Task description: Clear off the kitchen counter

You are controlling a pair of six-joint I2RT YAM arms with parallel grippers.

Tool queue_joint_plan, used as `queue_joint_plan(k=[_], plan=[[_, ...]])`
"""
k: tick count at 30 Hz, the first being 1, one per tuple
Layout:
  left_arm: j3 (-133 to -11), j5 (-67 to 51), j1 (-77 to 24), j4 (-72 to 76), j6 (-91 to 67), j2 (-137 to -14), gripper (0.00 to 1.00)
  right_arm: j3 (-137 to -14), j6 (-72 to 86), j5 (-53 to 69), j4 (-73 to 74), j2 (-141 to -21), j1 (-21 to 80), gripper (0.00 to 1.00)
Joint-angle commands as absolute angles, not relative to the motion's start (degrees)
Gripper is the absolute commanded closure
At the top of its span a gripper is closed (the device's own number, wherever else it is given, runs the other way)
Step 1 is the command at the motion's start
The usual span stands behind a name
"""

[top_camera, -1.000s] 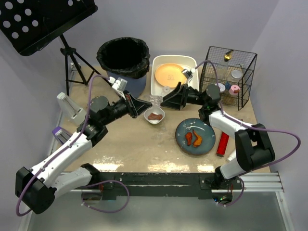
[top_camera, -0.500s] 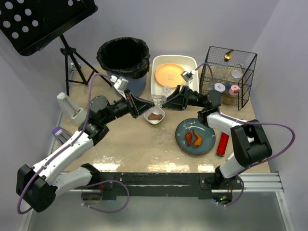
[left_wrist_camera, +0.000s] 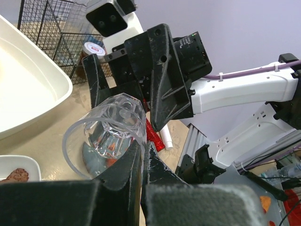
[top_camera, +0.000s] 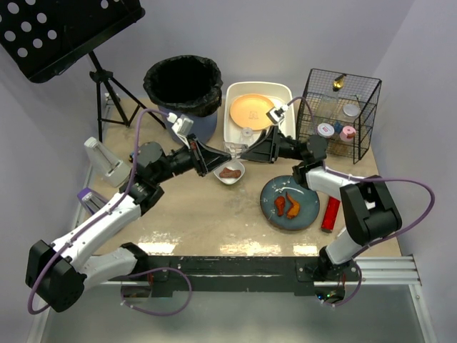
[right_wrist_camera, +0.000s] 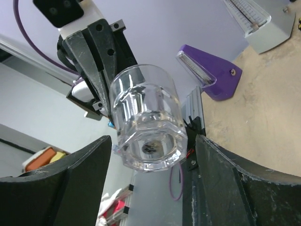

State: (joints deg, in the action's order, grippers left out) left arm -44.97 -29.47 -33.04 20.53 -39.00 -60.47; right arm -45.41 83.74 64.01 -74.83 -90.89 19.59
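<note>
Left pincer (left_wrist_camera: 142, 149) opposite right pincer (right_wrist_camera: 149, 147) (glass (left_wrist_camera: 110, 128) between)

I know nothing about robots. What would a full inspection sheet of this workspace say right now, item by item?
Surface: kitchen counter, beige and mottled, shiny near its front edge.
Job's things: clear glass, held in the air between the two claws.
Clutter: white bowl with a brown scrap; blue plate with orange food; red tube beside that plate.
Claws: left claw shut on the glass's rim; right claw open, one finger on each side of the glass.
Cables: purple cables loop off both arms.
Surroundings: white tub holding an orange plate; wire basket; black-lined bin; music stand.
</note>
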Motion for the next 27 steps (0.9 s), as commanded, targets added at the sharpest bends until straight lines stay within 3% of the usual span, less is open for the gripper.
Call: queue_joint_plan(k=[1, 6, 12, 16, 27], plan=[[-44.4, -31.0, -32.8, 25.0, -39.3, -60.0, 1.0, -44.6, 87.9, 63.0, -96.6, -92.3, 19.8, 0.25], [-44.3, -31.7, -32.8, 25.5, -39.3, -60.3, 1.0, -43.9, 93.3, 62.2, -104.4, -94.5, 19.8, 0.3], [-44.5, -32.3, -32.8, 25.4, -39.5, -60.2, 1.0, -43.9, 94.2, 61.1, -106.8, -95.1, 19.8, 0.2], [-44.2, -32.8, -32.8, 25.8, -40.1, -60.2, 1.0, -44.4, 93.5, 60.3, -106.9, -94.7, 19.7, 0.19], [-43.5, -33.6, -32.8, 26.9, -41.2, -60.2, 1.0, -45.3, 91.5, 58.3, -106.8, -92.6, 19.7, 0.3]])
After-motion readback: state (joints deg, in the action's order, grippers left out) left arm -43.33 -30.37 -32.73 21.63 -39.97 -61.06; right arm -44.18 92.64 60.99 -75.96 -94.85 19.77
